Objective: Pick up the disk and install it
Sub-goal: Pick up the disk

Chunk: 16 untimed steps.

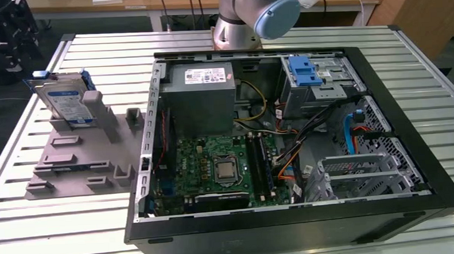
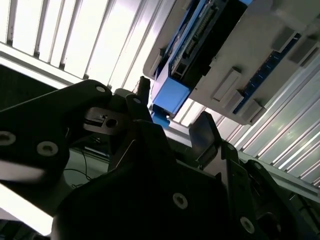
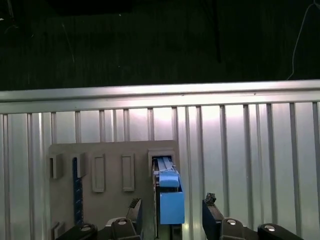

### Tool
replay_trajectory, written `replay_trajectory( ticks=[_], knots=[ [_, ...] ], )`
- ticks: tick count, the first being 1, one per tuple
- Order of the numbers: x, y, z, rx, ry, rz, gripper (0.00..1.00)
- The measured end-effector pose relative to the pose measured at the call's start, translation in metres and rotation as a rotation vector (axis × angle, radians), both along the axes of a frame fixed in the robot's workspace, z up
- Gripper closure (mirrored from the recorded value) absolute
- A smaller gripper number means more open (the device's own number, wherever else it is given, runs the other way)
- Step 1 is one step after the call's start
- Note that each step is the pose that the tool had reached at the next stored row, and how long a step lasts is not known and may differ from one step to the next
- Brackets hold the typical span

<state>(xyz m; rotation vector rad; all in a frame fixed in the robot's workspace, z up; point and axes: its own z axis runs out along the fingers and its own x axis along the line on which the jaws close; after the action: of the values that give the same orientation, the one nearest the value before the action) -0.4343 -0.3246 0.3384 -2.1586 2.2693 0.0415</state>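
Note:
The disk (image 1: 65, 99) stands on edge in a grey holder (image 1: 83, 156) on the slatted table, at the exterior view's left; its white-and-blue label faces the camera. In the first wrist view its blue rail end (image 3: 169, 192) shows between my two dark fingertips, and my gripper (image 3: 172, 202) is open, apart from the disk. The second wrist view shows the disk (image 2: 171, 95) beyond the spread fingertips of my gripper (image 2: 175, 107), with nothing held.
An open computer case (image 1: 412, 153) lies on the table to the exterior view's right of the holder. Inside are a grey power-supply box (image 1: 198, 96), a motherboard (image 1: 217, 167), a metal drive cage with a blue latch (image 1: 313, 71) and cables. The arm's base (image 1: 242, 23) stands behind the case.

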Motion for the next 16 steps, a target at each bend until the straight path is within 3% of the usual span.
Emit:
replay_trajectory(
  ticks=[4, 16],
  knots=[
    [0.0000, 0.0000, -0.0033, 0.0000, 0.0003, 0.050, 0.41],
    [-0.0001, -0.0002, -0.0157, -0.0007, 0.0002, 0.052, 0.41]
  ],
)
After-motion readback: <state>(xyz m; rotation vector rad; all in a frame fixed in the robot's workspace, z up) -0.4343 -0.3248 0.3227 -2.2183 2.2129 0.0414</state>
